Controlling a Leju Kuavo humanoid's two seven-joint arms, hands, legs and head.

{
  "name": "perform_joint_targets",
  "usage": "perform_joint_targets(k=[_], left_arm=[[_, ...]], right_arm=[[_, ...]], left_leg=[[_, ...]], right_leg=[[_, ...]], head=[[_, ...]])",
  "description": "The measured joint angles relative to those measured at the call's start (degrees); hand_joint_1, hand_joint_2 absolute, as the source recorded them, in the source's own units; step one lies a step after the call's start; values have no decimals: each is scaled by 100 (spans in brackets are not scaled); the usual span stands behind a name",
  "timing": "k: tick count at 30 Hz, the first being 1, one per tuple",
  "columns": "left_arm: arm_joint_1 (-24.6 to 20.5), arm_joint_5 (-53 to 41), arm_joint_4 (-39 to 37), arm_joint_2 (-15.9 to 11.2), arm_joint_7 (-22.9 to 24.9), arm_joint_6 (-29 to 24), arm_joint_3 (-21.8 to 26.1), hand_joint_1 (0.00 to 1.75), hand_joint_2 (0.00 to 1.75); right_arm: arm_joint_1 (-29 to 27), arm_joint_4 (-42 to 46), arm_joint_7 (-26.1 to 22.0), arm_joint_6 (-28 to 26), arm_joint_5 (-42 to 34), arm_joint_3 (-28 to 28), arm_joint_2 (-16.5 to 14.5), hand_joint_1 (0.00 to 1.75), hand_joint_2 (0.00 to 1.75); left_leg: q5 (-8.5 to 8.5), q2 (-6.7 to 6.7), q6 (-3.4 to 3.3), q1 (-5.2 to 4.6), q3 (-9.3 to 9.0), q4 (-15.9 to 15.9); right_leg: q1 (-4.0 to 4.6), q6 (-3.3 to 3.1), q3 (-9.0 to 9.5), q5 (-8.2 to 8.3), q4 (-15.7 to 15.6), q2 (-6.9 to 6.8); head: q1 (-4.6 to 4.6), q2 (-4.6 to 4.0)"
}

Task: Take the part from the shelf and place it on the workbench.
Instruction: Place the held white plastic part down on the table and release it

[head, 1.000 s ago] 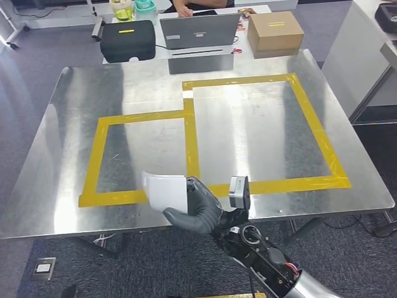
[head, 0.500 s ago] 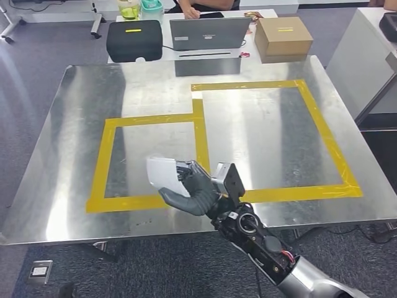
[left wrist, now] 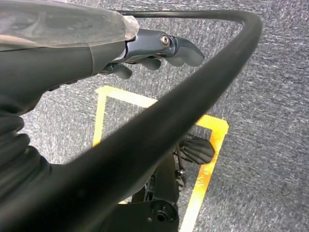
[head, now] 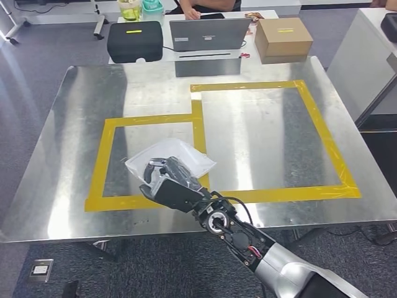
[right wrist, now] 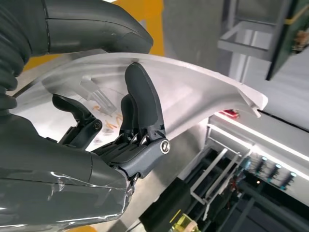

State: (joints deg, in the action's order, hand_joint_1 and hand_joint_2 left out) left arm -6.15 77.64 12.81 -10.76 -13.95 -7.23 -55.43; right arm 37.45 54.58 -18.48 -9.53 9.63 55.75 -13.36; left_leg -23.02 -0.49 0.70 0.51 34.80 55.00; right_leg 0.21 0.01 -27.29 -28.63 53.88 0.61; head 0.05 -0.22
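Observation:
The part (head: 187, 155) is a curved white piece. My right hand (head: 170, 183) grips it from above, low over the metal workbench (head: 262, 136), at the near right corner of the left yellow-taped square (head: 100, 164). Whether the part touches the surface I cannot tell. In the right wrist view the thumb and dark fingers (right wrist: 140, 96) pinch the white part (right wrist: 204, 92) between them. My left hand (left wrist: 153, 48) hangs over grey carpet with its fingers loosely apart and nothing in them.
A larger yellow-taped square (head: 323, 133) marks the workbench's right half. Behind the bench a second table carries a black case (head: 134, 41), a laptop (head: 208, 32) and a cardboard box (head: 283, 36), with a person's hand (head: 190, 9) at its far side. Another bench (head: 370, 56) stands at the right.
My right hand has turned palm down and reached further over the bench. The part went from upright in the hand to lying flat and low over the taped square's corner.

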Motion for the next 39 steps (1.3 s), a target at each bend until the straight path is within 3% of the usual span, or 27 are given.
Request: perform_joint_targets(k=[9,15,27,39], left_arm=[[2,-17,0,7,-6,2,0,0,175],[4,-66,0,23,-21,20,0,0,175],[2,-83,0,49,-52,37,0,0,175],[3,-114,0,49,-52,27,-1,0,175]], right_arm=[[258,-1126,542,-792,1169,159,-421,175,175],[351,-1626,845,-931,1557,343,-515,175,175],[339,-1610,1303,-1073,1943,1352,-720,175,175],[342,-1581,1332,-1158,2066,1789,-734,175,175]], left_leg=[[5,0,8,4,-11,-21],[5,0,8,4,-12,-22],[4,2,8,5,-14,-24],[5,2,9,4,-16,-24]], right_leg=[[6,-5,2,-3,0,1],[5,-6,2,-4,0,1],[6,-7,-4,-5,0,3],[5,-8,-1,-5,0,4]], head=[[-11,0],[-12,0],[-17,0],[-16,0]])
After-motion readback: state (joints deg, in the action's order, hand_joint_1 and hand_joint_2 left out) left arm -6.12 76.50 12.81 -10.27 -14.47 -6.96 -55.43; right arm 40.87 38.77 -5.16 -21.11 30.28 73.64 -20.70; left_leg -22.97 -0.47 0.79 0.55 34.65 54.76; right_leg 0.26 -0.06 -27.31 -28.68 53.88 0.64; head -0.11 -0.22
